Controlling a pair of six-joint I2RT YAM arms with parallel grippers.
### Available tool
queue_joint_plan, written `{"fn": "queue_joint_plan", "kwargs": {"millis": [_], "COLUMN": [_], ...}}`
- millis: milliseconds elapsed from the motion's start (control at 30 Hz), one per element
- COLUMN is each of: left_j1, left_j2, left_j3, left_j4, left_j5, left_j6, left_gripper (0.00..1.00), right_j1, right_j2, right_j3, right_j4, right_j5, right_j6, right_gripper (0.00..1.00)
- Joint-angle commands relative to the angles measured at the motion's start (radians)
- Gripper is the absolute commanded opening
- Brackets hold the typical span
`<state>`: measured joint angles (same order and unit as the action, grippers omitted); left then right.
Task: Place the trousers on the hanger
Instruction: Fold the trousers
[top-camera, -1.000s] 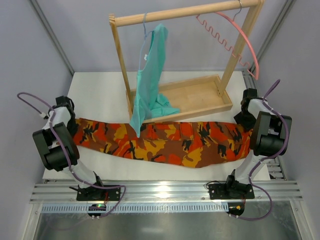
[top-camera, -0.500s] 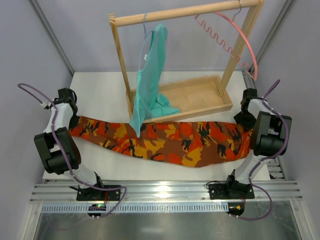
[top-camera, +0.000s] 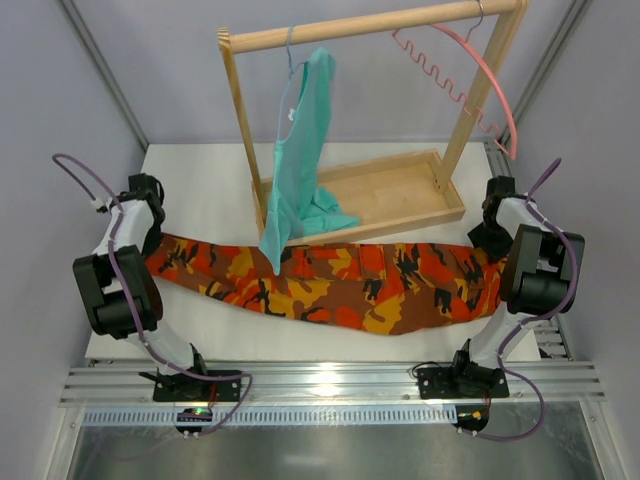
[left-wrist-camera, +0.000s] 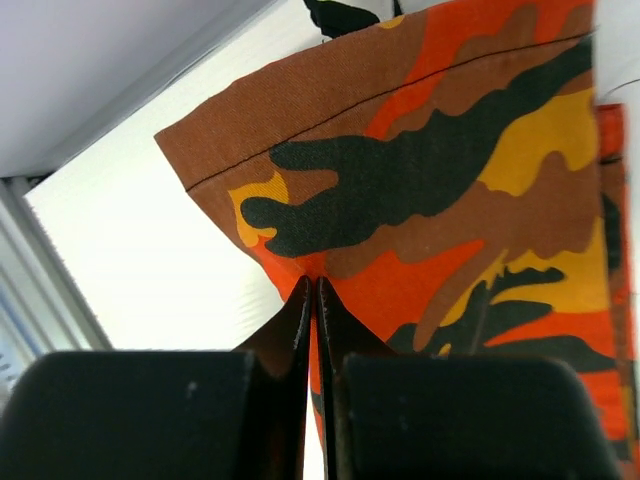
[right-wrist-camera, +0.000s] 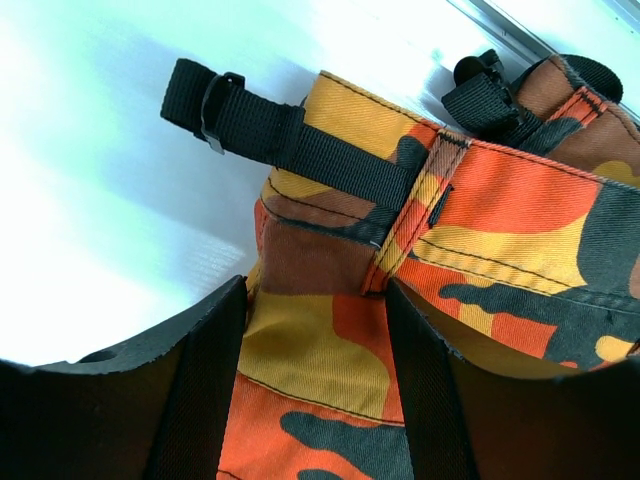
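Note:
The camouflage trousers (top-camera: 330, 285) lie stretched left to right across the white table. My left gripper (top-camera: 150, 235) is at their left end and is shut on the thin edge of a leg hem (left-wrist-camera: 450, 170); the jaws (left-wrist-camera: 312, 285) pinch the cloth. My right gripper (top-camera: 492, 240) is at the waist end. In the right wrist view its jaws (right-wrist-camera: 315, 290) are part open, with the waistband (right-wrist-camera: 500, 220) bunched up between the two fingers. The pink hanger (top-camera: 490, 75) hangs by its hook at the right end of the wooden rail, apart from both grippers.
A wooden rack (top-camera: 370, 28) with a tray base (top-camera: 400, 195) stands at the back of the table. A teal garment (top-camera: 300, 170) hangs from it down onto the trousers. A black strap with a buckle (right-wrist-camera: 270, 130) sticks out from the waistband.
My left arm has swung away from the near edge, carrying the leg end a little toward the back. The right arm has not moved.

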<state>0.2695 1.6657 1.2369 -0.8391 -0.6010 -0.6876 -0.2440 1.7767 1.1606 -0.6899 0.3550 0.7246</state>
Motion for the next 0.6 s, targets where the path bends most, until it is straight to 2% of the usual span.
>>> {"fn": "queue_joint_plan", "kwargs": {"millis": [0,167,267,367,433,567], "left_j1": [0.004,0.000,-0.004,-0.055,-0.075,-0.081], "left_j2": [0.020,-0.053,-0.099,-0.090,-0.070,0.002], "left_j3": [0.015,-0.007,-0.010,-0.001,-0.005,0.001], "left_j4": [-0.032,0.000,0.063,0.038,0.037,0.008], "left_j5": [-0.118,-0.085,0.073,0.023,0.001,0.000], "left_j6": [0.000,0.016,0.094,0.085,0.082,0.068], "left_gripper": [0.00,0.00,0.00,0.02,0.07,0.02], "right_j1": [0.009,0.008,0.008,0.008,0.008,0.008], "right_j2": [-0.053,-0.048,-0.053,-0.054,-0.054,-0.051], "right_j3": [0.017,0.024,0.024,0.025,0.024,0.022], "right_j4": [-0.016,-0.025,-0.014,-0.008,-0.007,-0.008], "right_j5": [-0.002,-0.007,-0.022,-0.031,-0.034,-0.033], "right_j6": [-0.002,-0.010,-0.020,-0.027,-0.027,-0.031], "right_gripper": [0.60,0.61,0.61,0.60,0.61,0.61]}}
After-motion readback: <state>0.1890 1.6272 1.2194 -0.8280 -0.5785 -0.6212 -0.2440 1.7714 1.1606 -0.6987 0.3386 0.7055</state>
